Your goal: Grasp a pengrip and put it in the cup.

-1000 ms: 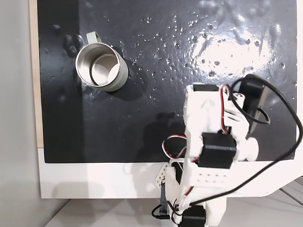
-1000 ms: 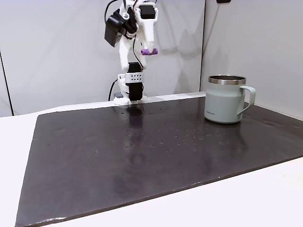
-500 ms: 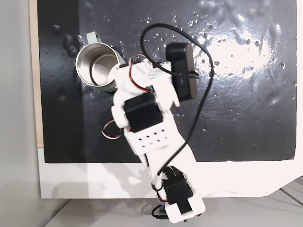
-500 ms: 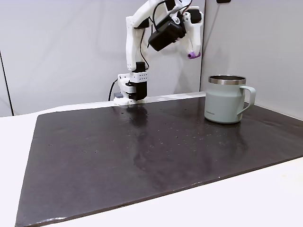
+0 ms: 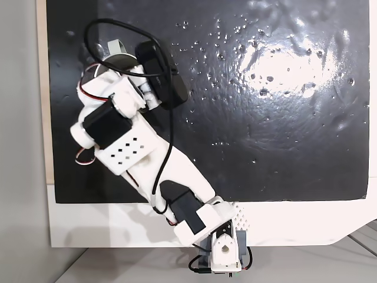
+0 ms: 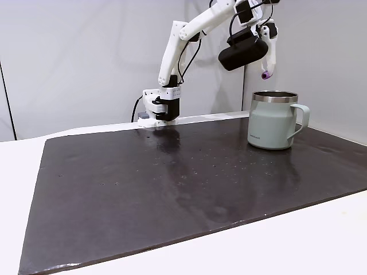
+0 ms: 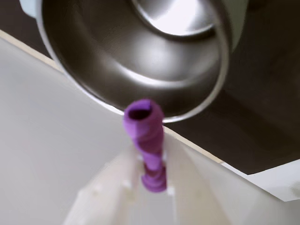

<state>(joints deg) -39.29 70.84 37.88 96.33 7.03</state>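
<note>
One tool (image 7: 152,161) clenched on pengrip (image 7: 146,140) (purple), poised above cup (image 6: 273,121); mat (image 6: 172,183) beneath

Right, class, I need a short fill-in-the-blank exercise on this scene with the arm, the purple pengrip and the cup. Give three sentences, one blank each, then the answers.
1. The pincer is shut on the light-purple ____.
2. In a fixed view the pengrip hangs ____ the rim of the cup, not yet inside it.
3. The cup stands upright on the black mat, and in the wrist view its shiny inside looks ____.

Missing words: pengrip; above; empty
</note>
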